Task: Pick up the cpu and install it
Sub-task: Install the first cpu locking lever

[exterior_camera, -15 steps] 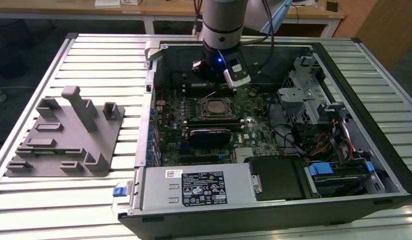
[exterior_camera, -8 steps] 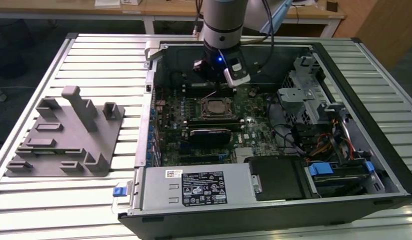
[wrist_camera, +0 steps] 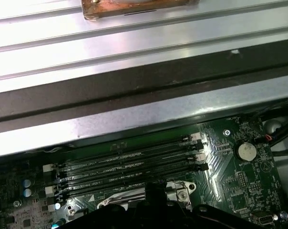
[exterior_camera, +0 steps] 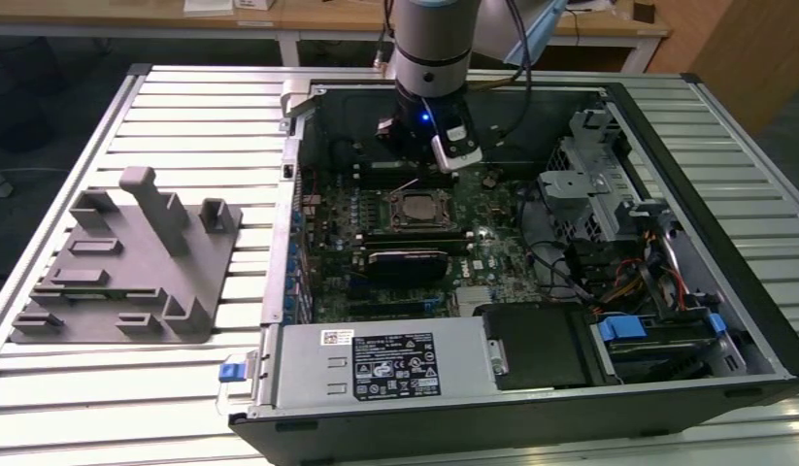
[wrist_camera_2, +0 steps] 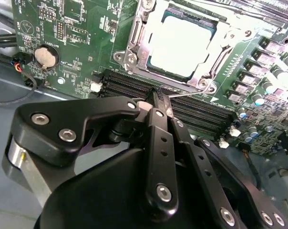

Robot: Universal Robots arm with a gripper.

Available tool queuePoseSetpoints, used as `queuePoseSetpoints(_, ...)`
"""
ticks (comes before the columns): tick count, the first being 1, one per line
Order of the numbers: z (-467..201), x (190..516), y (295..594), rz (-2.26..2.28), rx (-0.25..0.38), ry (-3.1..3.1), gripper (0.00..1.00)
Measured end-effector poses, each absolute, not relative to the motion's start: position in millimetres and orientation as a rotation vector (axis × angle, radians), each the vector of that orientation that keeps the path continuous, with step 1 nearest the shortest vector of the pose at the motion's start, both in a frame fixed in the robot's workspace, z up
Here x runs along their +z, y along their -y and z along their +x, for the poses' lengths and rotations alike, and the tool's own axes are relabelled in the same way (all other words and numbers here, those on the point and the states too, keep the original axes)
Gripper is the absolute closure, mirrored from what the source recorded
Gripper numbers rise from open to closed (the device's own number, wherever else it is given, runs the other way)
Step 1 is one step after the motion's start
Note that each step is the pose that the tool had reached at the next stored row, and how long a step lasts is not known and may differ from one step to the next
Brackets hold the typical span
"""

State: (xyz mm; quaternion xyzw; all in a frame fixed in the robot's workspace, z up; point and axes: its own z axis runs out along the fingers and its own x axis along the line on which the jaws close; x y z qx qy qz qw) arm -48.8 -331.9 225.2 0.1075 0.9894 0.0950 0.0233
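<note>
Beyond the jaws, cpu (wrist_camera_2: 182,45) (socketed)

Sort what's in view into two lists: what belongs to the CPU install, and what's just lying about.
Belongs to the job:
cpu, seated in the socket
gripper, shut, near the socket
motherboard

Just lying about:
grey tray
power supply
coin battery
drive cage

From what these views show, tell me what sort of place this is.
Probably a lab or workshop bench set up for computer assembly. An open desktop computer case lies on a ribbed metal table, the cpu sits in its motherboard socket, a grey fixture tray rests beside it, and wooden desks stand behind.
</note>
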Motion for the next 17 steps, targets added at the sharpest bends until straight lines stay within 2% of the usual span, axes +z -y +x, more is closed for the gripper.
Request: queuePoseSetpoints(17, -48.5, 216.5, 329.4, 0.599, 0.284, -3.006, 0.89)
